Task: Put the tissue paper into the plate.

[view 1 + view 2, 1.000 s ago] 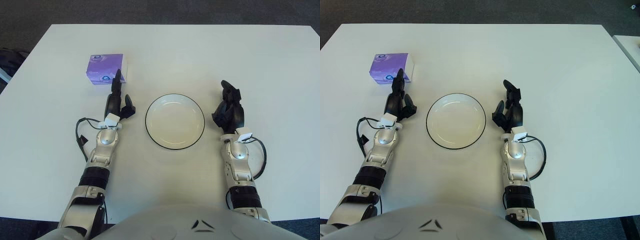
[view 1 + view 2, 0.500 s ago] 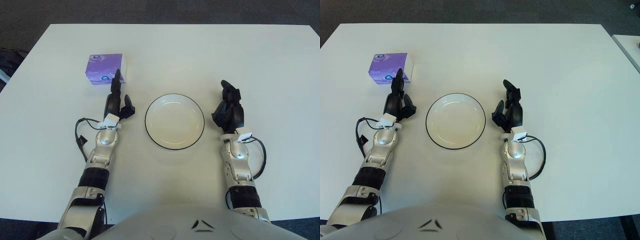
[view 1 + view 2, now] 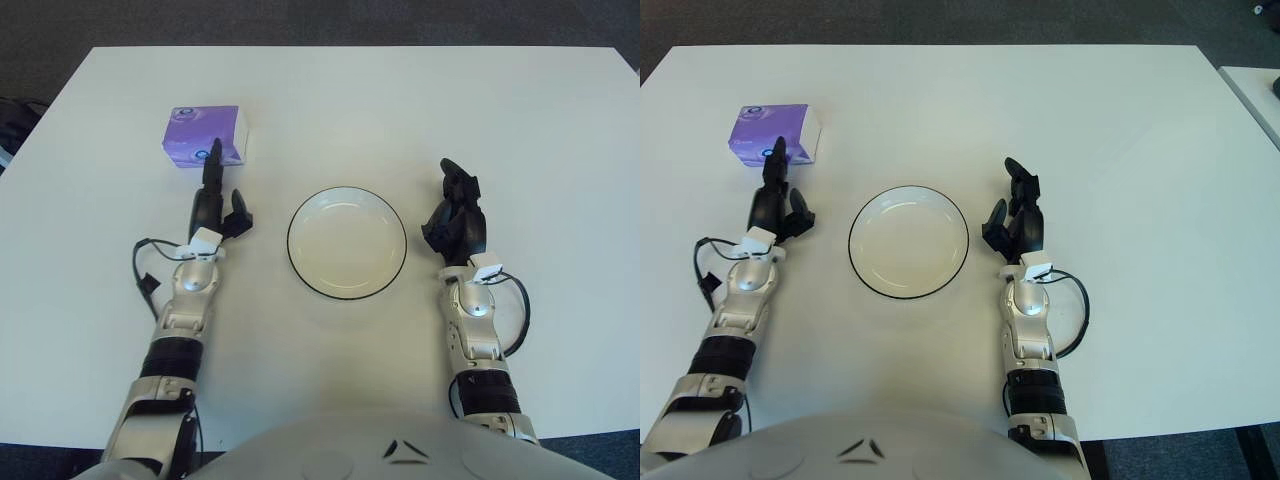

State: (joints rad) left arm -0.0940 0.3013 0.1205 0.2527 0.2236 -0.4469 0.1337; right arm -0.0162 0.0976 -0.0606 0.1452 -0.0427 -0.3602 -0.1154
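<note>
Straight ahead of the left hand [image 3: 212, 203] in the left eye view: the tissue paper [image 3: 203, 136], a purple pack lying past the outstretched fingertip, which shows at or just over the pack's near edge; contact or a small gap, cannot tell. Fingers spread and empty, one pointing forward, the thumb splayed toward the plate [image 3: 347, 242]. Pack well up and to the left of the plate, long axis running left to right, square across the reach. Far closer to the left hand than to the right hand [image 3: 457, 216], which shows just right of the plate's rim, fingers loosely open and holding nothing.

Same layout in the right eye view: tissue paper [image 3: 774, 133] up and left of the plate [image 3: 908, 241], left hand [image 3: 774, 204] between pack and plate but offset left of the rim, right hand [image 3: 1015, 222] close beside the plate's right edge. Plate itself holding nothing. White table [image 3: 1120, 150] flat and bare all round the plate, dark floor beyond its far edge.
</note>
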